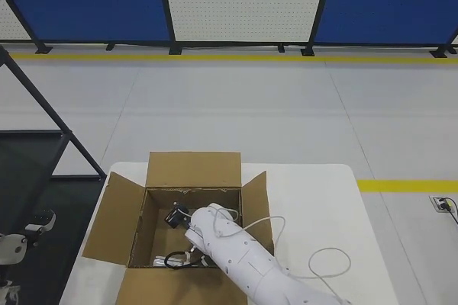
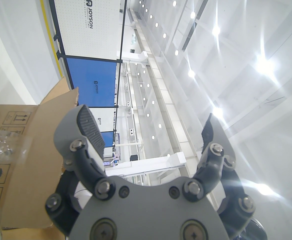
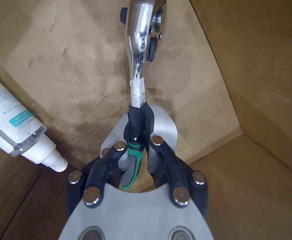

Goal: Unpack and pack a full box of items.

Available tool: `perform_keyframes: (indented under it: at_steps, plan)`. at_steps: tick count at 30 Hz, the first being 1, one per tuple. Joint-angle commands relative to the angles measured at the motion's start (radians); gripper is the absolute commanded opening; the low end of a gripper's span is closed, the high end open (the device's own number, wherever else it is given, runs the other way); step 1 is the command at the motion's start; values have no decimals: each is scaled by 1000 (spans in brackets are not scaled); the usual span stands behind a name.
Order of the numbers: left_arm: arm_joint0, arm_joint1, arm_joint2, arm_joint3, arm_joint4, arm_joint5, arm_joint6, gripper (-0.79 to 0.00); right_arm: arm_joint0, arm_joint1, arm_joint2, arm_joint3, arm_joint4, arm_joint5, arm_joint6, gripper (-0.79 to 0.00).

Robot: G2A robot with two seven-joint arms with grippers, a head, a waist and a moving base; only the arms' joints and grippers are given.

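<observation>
Right gripper [image 3: 138, 123]: fingers clamped together on the black collar of the ratchet wrench [image 3: 142, 33], down inside the box [image 3: 248, 51].
Wrench axis: long axis runs straight out from the gripper, in line with it; the green handle [image 3: 133, 161] sits back between the fingers and the chrome head leads away from the wrist.
Wrench heading: head points at the brown cardboard ahead of the gripper; whether it touches cannot be told. A band of white tape [image 3: 137, 92] wraps the shaft just beyond the fingertips.
White tube [image 3: 13, 126]: lies to one side of the right gripper, slantwise, cap end nearer the wrist, apart from the wrench.
Right arm [image 1: 237, 259]: angled down into the open box from the near side.
Left gripper [image 2: 148, 121]: fingers spread wide, nothing between them, aimed upward at the ceiling lights [image 2: 216, 29], with a box flap beside it.
Plastic bag [image 2: 1, 141]: clear, against the printed cardboard beside the left gripper; contents cannot be made out.
Surface: white table [image 1: 320, 221], box flaps [image 1: 195, 169] folded outward.
Room: pale floor with a yellow line [image 1: 214, 56], blue and white partition panels [image 1: 91, 19] beyond, dark metal frame [image 1: 30, 152] beside the table.
</observation>
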State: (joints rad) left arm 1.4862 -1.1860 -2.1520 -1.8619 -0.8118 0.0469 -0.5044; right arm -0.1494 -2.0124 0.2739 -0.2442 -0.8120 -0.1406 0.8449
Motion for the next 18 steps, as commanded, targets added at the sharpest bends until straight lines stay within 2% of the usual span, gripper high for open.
perform_keyframes:
  at_steps: [1, 12, 18]
  plan:
    - [0, 0, 0, 0, 0, 0, 0, 0, 5, 1, 3, -7, 4, -12, -16, -785]
    - [0, 0, 0, 0, 0, 0, 0, 0, 16, 13, 26, -46, -4, -29, -109, -785]
    - [0, 0, 0, 0, 0, 0, 0, 0, -1, 40, 50, -105, -22, -1, -165, -785]
